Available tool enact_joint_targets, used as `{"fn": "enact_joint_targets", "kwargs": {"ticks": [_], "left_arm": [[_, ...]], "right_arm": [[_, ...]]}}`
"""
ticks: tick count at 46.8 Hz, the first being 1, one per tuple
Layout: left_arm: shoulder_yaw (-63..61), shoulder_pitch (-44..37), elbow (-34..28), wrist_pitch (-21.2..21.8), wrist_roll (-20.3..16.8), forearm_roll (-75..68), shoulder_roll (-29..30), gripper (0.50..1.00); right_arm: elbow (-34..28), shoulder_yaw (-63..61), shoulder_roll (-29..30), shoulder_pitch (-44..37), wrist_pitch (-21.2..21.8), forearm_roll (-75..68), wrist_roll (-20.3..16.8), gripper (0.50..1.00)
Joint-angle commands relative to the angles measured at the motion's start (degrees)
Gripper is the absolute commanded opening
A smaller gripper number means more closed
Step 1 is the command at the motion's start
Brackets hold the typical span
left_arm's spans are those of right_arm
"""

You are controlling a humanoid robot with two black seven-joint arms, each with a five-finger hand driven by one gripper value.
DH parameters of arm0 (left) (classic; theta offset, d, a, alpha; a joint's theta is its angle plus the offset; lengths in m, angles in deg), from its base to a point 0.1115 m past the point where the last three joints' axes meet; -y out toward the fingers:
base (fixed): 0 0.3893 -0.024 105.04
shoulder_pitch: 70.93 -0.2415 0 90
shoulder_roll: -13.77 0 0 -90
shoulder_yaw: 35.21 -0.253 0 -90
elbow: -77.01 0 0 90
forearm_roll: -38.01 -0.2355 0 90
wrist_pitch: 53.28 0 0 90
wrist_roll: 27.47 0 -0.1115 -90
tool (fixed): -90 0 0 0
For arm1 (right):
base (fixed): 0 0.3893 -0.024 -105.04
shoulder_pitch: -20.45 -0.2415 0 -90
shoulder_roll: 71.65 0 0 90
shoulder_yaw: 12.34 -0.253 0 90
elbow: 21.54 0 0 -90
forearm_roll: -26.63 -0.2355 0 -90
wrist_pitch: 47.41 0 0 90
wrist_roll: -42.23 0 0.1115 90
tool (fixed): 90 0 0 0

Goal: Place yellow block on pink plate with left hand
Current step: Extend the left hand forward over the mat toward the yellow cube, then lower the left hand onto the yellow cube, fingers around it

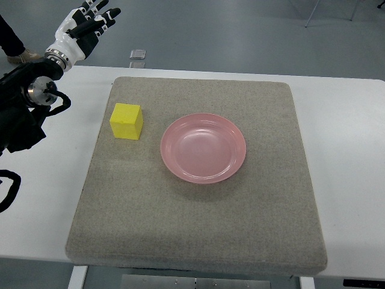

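Nothing is grasped at this moment. Your left hand (84,27) is raised at the far left corner of the white table (349,150), beyond the table edge, with its fingers (108,13) stretched out loosely and a little apart, holding nothing. The right hand does not appear in the view.

The yellow block (126,121) stands on the grey mat (192,229), near the mat's left edge and toward the far side. It rests flat on one face, turned only a little against the mat's border. The pink plate (203,148) lies to the right of the block, near but not touching, about in the middle of the mat, and it is empty.

I judge that the task is at its beginning: the block is not yet lifted. The block sits on the left side of the plate (probably so that your left arm reaches it without crossing over the plate). You should bring the hand down and toward the near side until it is over the block, keeping the fingers apart until they stand on both sides of it. The mat looks soft and rough, so the block will probably not slide when the fingers touch it.

A person's foot (21,57) shows on the floor at the far left.
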Motion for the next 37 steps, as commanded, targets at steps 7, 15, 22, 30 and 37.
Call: {"fn": "enact_joint_targets", "kwargs": {"ticks": [7,15,22,30,37], "left_arm": [[-6.86,1.81,2.47,0.07,0.00,-8.44,1.18,0.979],[-8.27,2.77,3.26,-0.37,0.00,-22.06,1.89,0.979],[-8.44,4.62,4.92,-2.65,0.00,-31.99,4.08,0.979],[-9.32,7.34,10.46,-5.02,0.00,-43.51,7.95,0.979],[-13.10,10.07,16.70,-7.40,-0.26,-50.72,12.43,0.975]], "right_arm": [[0.00,0.00,0.00,0.00,0.00,0.00,0.00,0.924],[0.00,0.00,0.00,0.00,0.00,0.00,0.00,0.924],[0.00,0.00,0.00,0.00,0.00,0.00,0.00,0.924],[0.00,0.00,0.00,0.00,0.00,0.00,0.00,0.924],[0.00,0.00,0.00,0.00,0.00,0.00,0.00,0.924]]}}
